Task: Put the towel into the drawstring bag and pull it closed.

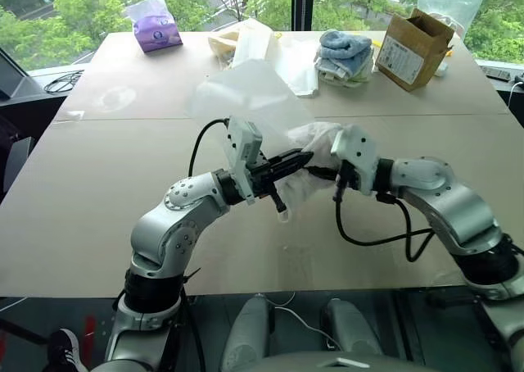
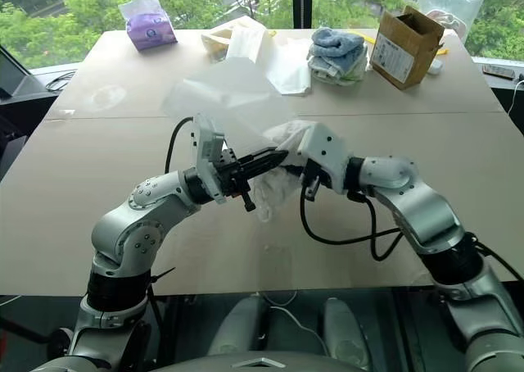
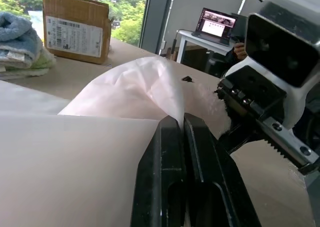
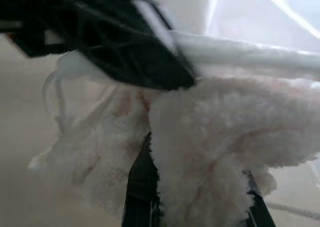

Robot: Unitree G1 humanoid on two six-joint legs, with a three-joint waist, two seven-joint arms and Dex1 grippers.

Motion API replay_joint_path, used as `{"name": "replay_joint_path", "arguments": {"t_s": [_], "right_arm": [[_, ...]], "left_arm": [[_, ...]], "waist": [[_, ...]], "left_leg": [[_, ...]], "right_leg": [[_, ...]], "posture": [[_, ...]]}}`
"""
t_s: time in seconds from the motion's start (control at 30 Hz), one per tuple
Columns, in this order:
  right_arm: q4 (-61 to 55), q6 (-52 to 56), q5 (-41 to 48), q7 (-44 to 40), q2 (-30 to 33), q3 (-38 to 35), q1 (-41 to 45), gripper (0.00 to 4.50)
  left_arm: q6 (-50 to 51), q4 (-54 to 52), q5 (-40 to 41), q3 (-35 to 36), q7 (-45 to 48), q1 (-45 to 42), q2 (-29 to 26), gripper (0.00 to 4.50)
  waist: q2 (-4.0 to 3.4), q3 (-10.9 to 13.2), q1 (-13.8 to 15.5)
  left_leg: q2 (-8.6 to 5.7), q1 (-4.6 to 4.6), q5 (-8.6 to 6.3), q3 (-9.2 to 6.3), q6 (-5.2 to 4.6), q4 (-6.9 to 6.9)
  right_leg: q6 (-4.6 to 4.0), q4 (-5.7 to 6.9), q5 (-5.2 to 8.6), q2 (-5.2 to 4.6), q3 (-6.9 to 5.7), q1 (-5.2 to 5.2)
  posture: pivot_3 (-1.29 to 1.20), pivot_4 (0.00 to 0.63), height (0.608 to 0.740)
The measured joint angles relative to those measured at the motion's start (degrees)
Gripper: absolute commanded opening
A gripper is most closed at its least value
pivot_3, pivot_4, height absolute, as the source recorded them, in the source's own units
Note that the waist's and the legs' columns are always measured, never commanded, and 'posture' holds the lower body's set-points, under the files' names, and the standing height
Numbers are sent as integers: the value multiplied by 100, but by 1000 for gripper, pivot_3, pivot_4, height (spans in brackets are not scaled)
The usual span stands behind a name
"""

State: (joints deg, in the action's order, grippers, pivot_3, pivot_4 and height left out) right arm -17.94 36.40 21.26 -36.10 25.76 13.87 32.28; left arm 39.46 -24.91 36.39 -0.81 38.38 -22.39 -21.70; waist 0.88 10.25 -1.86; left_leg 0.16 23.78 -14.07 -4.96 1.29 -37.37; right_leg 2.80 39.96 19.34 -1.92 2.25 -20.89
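Observation:
The drawstring bag (image 1: 250, 102) is a thin, see-through white pouch held up over the table's middle. My left gripper (image 1: 303, 156) is shut on the bag's edge, its black fingers (image 3: 181, 137) pressed together on the fabric. Thin white cords (image 4: 54, 99) hang below that grip. The fluffy off-white towel (image 1: 321, 138) is bunched at the bag's held edge, touching the left fingers (image 4: 125, 47). My right gripper (image 1: 321, 172) is shut on the towel (image 4: 225, 137), its fingertips buried in the pile. Whether any of the towel is inside the bag I cannot tell.
Along the table's far edge stand a purple tissue pack (image 1: 155, 29), a cream flat bag (image 1: 255, 46), a blue-and-white stack of folded cloths (image 1: 344, 54) and a cardboard box (image 1: 413, 48). A laptop (image 3: 217, 24) sits on another desk beyond.

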Motion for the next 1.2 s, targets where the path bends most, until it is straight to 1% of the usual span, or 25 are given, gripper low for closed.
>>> {"name": "replay_joint_path", "arguments": {"t_s": [0.03, 0.1, 0.17, 0.2, 0.23, 0.27, 0.3, 0.37, 0.43, 0.5, 0.57, 0.6, 0.7, 0.73, 0.77, 0.8, 0.83, 0.87, 0.93, 0.97, 1.0, 1.07, 1.13, 1.2], "right_arm": [[127, 346, 355, 342, -522, -411, -46, 25], [334, 865, 1059, 936, -1344, -1186, -78, 25], [500, 1307, 1877, 1575, -2028, -2003, -155, 25], [527, 1358, 2014, 1679, -2140, -2134, -186, 25], [577, 1484, 2398, 1915, -2371, -2384, -238, 25], [640, 1583, 3174, 2363, -2879, -2954, -343, 25], [672, 1598, 3438, 2518, -3033, -3091, -368, 25], [714, 1555, 4487, 3182, -3424, -3462, -397, 25], [719, 1353, 5533, 3986, -3443, -3640, -392, 25], [727, 975, 6399, 4731, -3448, -3683, -391, 25], [723, 725, 6752, 5104, -3446, -3615, -390, 25], [723, 686, 6752, 5168, -3440, -3552, -390, 25], [590, 825, 5568, 4928, -2862, -2513, -288, 25], [437, 896, 4957, 4668, -2329, -1951, -251, 25], [320, 971, 4522, 4465, -2017, -1531, -224, 25], [159, 840, 3479, 3981, -1254, -672, -183, 25], [147, 839, 3205, 3843, -1036, -422, -184, 25], [138, 689, 2466, 3535, -617, 53, -191, 436], [138, 577, 1881, 3195, -359, 400, -219, 1235], [132, 560, 1787, 3074, -348, 418, -225, 1658], [99, 534, 1711, 2874, -344, 401, -235, 2213], [21, 512, 1700, 2622, -322, 296, -268, 3073], [-44, 626, 1904, 2400, -308, -27, -335, 4094], [-205, 945, 2524, 2166, -258, -520, -415, 4094]], "left_arm": [[3, 2, 47, 11, 0, 0, 23, 0], [34, 2, 183, 33, -16, 3, 96, 0], [123, 1, 362, 52, -91, 10, 186, 0], [136, 1, 392, 65, -104, 11, 195, 0], [169, 2, 475, 101, -147, 10, 217, 0], [256, 2, 662, 237, -265, 10, 301, 0], [281, 2, 710, 284, -315, 5, 329, 0], [418, 30, 963, 400, -520, -38, 452, 0], [549, 71, 1221, 547, -735, -103, 512, 0], [654, 76, 1422, 639, -911, -132, 551, 0], [727, 77, 1550, 656, -1018, -134, 568, 0], [759, 77, 1571, 654, -1040, -137, 570, 0], [844, 77, 1724, 643, -1141, -142, 612, 0], [871, 77, 1786, 636, -1184, -153, 639, 0], [889, 77, 1810, 635, -1216, -167, 644, 0], [906, 88, 1853, 642, -1268, -214, 653, 0], [906, 88, 1880, 651, -1274, -232, 650, 0], [907, 134, 1919, 675, -1347, -302, 692, 0], [904, 198, 1951, 715, -1419, -407, 712, 0], [903, 220, 1951, 716, -1445, -439, 712, 0], [894, 260, 1948, 712, -1457, -464, 713, 0], [871, 341, 1903, 714, -1497, -460, 702, 0], [823, 422, 1815, 712, -1544, -462, 690, 0], [735, 549, 1697, 735, -1609, -474, 689, 0]], "waist": [[0, 0, -15], [0, 0, -25], [0, 0, -18], [0, 0, -17], [-1, 0, -18], [-2, -1, -31], [-4, 0, -40], [-5, 0, -64], [-8, 0, -64], [-9, 0, -67], [-10, 0, -76], [-11, -1, -89], [-14, -2, -159], [-16, -2, -161], [-14, -3, -161], [-14, -4, -143], [-11, -6, -138], [-10, -6, -128], [-10, -6, -115], [-10, -6, -123], [-9, -6, -135], [-9, -5, -127], [-9, -5, -90], [-9, -5, -50]], "left_leg": [[0, 2, 0, 0, 0, 1], [0, 3, 0, -1, 1, 1], [-4, 3, 0, -3, 0, 2], [-5, 4, 0, -3, 0, 2], [-5, 3, 0, -2, 0, 3], [-3, 2, 0, -4, 0, 4], [-3, 2, 0, -1, 0, 4], [-2, -1, 0, 2, 0, 4], [-3, -2, 0, 4, -1, 2], [-4, -3, 0, 6, -2, 1], [-3, -3, 0, 7, -1, 2], [-3, -4, 0, 10, -1, 2], [-4, -2, 1, 21, -2, 3], [-5, -2, 1, 20, -2, 2], [-5, -1, 1, 18, -2, 1], [-8, 1, 1, 13, -1, -1], [-6, 1, 1, 10, -1, -1], [-6, 3, 1, 10, -1, -3], [-5, 4, 1, 12, -1, -4], [-5, 4, 1, 16, -1, -3], [-4, 4, 1, 16, -1, -3], [-3, 5, 1, 13, -1, -2], [-3, 6, 1, 13, -1, -2], [-3, 6, 0, 13, -2, -2]], "right_leg": [[0, 0, 0, -1, -1, 0], [0, -1, 0, -3, -2, 0], [0, -2, 0, -6, -5, 0], [0, -2, 0, -6, -5, 0], [0, -1, 0, -8, -3, -1], [-1, 1, 0, -6, -4, -2], [-1, 3, 0, -5, -3, -3], [0, 7, 0, -4, 2, -4], [0, 8, 0, -5, 4, -4], [0, 10, 0, -3, 6, -5], [0, 11, 0, -1, 7, -6], [0, 12, 0, 1, 9, -6], [0, 22, 0, 4, 21, -19], [0, 21, 0, 3, 21, -20], [0, 19, 0, 4, 19, -19], [0, 16, 0, 3, 13, -18], [0, 13, 0, 4, 11, -16], [0, 12, 0, 4, 9, -15], [0, 11, 0, 3, 12, -15], [0, 12, 0, 3, 16, -15], [0, 12, 0, 2, 17, -15], [0, 11, 0, 2, 14, -15], [0, 10, 0, 0, 14, -15], [0, 9, 0, 0, 13, -14]], "posture": [[0, 150, 740], [0, 150, 740], [0, 150, 740], [0, 150, 740], [0, 150, 740], [0, 150, 740], [0, 150, 740], [0, 150, 740], [0, 150, 740], [0, 150, 740], [0, 150, 740], [0, 150, 740], [0, 150, 740], [0, 150, 740], [0, 150, 740], [0, 150, 740], [0, 150, 740], [0, 150, 740], [0, 150, 740], [0, 150, 740], [0, 150, 740], [0, 150, 740], [0, 150, 740], [0, 150, 740]]}}
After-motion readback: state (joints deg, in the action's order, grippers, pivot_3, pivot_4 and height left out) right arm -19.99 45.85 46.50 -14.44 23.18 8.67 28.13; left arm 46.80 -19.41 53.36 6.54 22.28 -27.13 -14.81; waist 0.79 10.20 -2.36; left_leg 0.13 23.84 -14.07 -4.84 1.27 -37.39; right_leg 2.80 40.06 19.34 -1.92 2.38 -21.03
